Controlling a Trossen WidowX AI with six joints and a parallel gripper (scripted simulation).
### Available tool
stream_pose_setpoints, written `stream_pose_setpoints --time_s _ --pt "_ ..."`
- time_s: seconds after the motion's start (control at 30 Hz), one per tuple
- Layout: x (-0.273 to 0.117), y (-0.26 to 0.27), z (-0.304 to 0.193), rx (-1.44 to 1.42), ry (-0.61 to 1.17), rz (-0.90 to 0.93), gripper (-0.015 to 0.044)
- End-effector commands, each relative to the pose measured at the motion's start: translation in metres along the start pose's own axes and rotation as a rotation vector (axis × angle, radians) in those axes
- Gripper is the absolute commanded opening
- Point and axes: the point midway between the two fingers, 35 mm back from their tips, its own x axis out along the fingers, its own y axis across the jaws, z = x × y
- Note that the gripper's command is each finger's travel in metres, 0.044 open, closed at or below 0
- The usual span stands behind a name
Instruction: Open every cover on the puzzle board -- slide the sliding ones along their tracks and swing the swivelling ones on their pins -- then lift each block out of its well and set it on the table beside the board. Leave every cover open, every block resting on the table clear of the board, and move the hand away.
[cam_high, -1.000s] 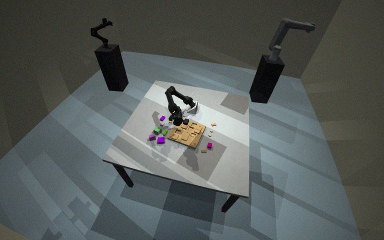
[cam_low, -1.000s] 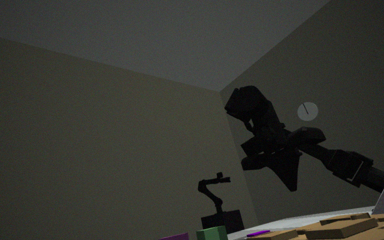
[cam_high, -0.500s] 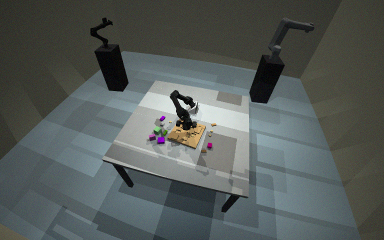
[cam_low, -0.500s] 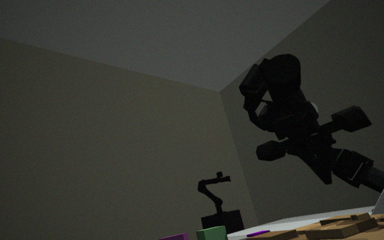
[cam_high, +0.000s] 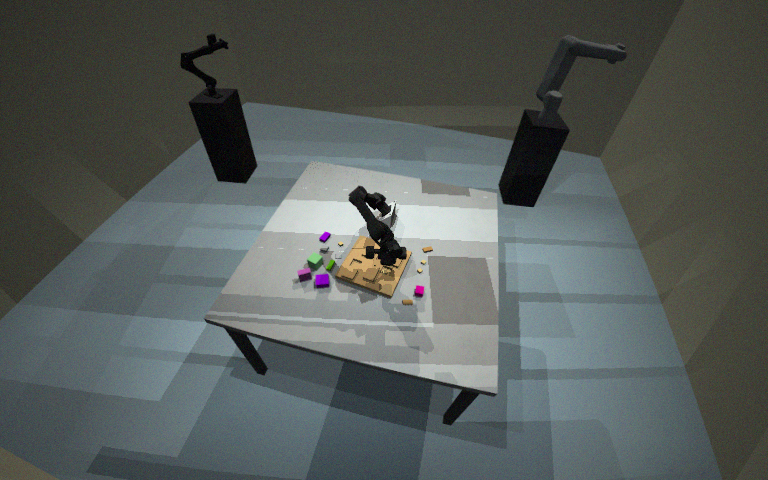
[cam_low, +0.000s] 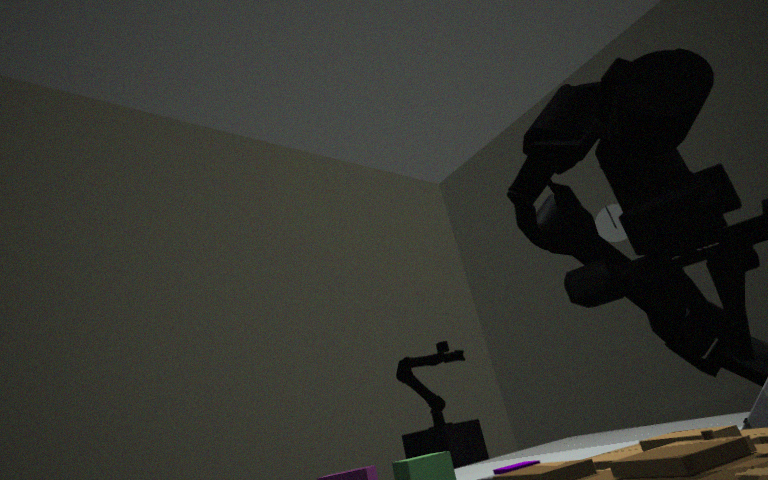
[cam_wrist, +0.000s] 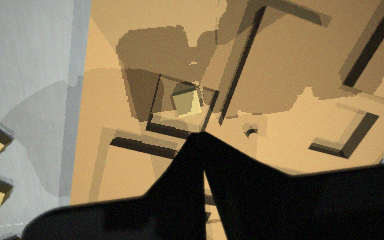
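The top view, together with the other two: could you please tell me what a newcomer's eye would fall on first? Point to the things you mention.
Probably the black arm (cam_high: 378, 226) (cam_low: 656, 107), bent over the tan board (cam_high: 362, 277) (cam_wrist: 290, 60) in the middle of the pale table (cam_high: 271, 300). Next come the bright blocks, such as the green block (cam_high: 314, 260) (cam_low: 423, 466) to the board's left and the pink block (cam_high: 419, 290) to its right. Up close, the dark, shut jaws fill the bottom of the wrist view, near a small yellow block (cam_wrist: 187, 103) on the board.
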Motion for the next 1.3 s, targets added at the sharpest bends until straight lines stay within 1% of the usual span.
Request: stream_pose_setpoints --time_s 0.0,0.37,0.47,0.53,0.57,1.03,1.1,1.27 --pt "-0.0004 0.0016 0.0004 0.294 0.001 0.004 0.0" --pt "-0.0003 0.0022 -0.0031 1.359 0.003 0.003 0.0" --pt "-0.0003 0.0022 -0.0033 1.424 0.003 0.003 0.0" --pt "-0.0003 0.0022 -0.0031 1.359 0.003 0.003 0.0" --pt "-0.0003 0.0023 -0.003 1.279 0.003 0.003 0.0" --pt "-0.0004 0.0033 -0.0007 -0.082 0.0 0.004 0.0" --pt "-0.0004 0.0034 -0.0007 -0.147 0.0 0.004 0.0" --pt "-0.0004 0.0034 -0.0007 -0.147 0.0 0.004 0.0"
